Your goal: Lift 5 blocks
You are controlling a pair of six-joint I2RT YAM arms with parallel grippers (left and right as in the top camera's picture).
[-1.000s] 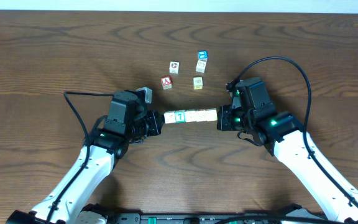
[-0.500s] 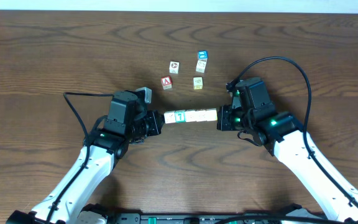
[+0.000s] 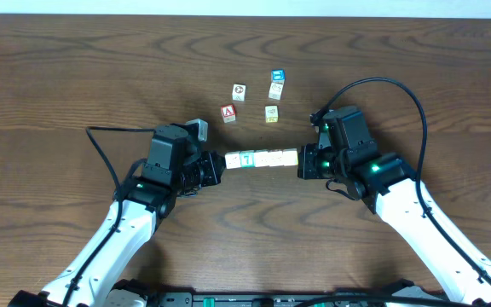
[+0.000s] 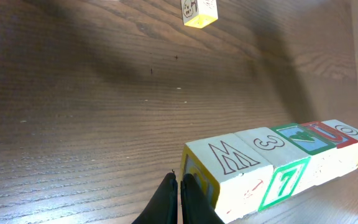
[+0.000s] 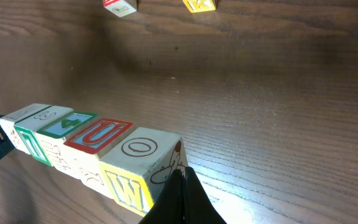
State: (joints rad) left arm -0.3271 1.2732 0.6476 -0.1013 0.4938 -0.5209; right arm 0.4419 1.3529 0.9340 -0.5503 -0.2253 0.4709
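Note:
Several wooden alphabet blocks [image 3: 262, 159] form one tight straight row at mid-table, end to end between my two grippers. My left gripper [image 3: 221, 162] is shut, its closed tips [image 4: 179, 182] pressed against the yellow-edged "M" block [image 4: 225, 163] at the row's left end. My right gripper [image 3: 300, 162] is also shut, its tips [image 5: 180, 175] against the "O"/"W" block [image 5: 138, 157] at the right end. Between those lie green-faced [image 5: 68, 124] and red "U" [image 5: 98, 135] blocks. The row is held up in the air, well clear of the wood.
Loose cubes lie behind the row: a red "A" cube [image 3: 228, 112], a white one [image 3: 239, 90], a blue-topped one [image 3: 277, 77] next to a cream one [image 3: 275, 89], and a yellowish one [image 3: 272, 112]. A black cable [image 3: 382, 85] arcs over the right arm.

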